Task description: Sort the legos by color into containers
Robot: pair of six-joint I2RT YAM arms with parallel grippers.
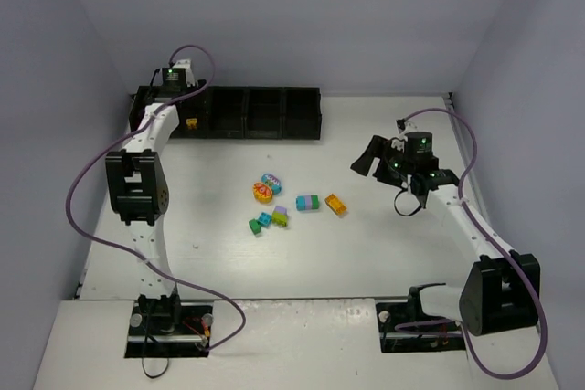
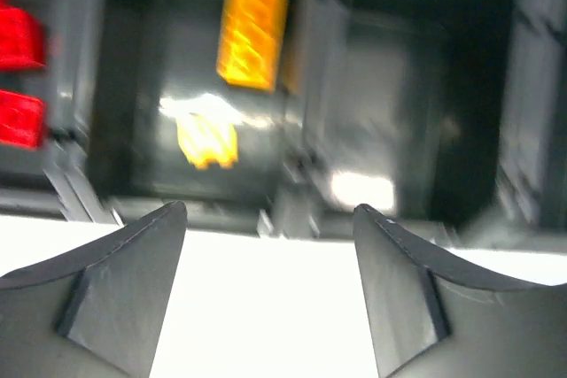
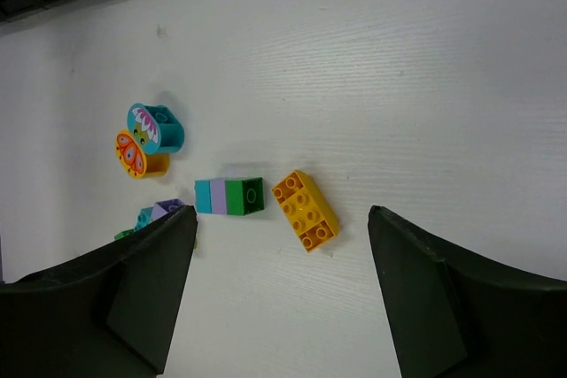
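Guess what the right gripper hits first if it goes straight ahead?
Probably the orange brick on the white table, framed by the open right gripper; depth is unclear, so it might touch bare table first.

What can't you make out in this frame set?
- Top view: the tray, its left end hidden by the left arm.
- Left wrist view: motion blur. Whether the orange brick is falling or resting is unclear. The red bricks are cut by the left edge.
- Right wrist view: the purple brick and its neighbours, partly behind a finger.
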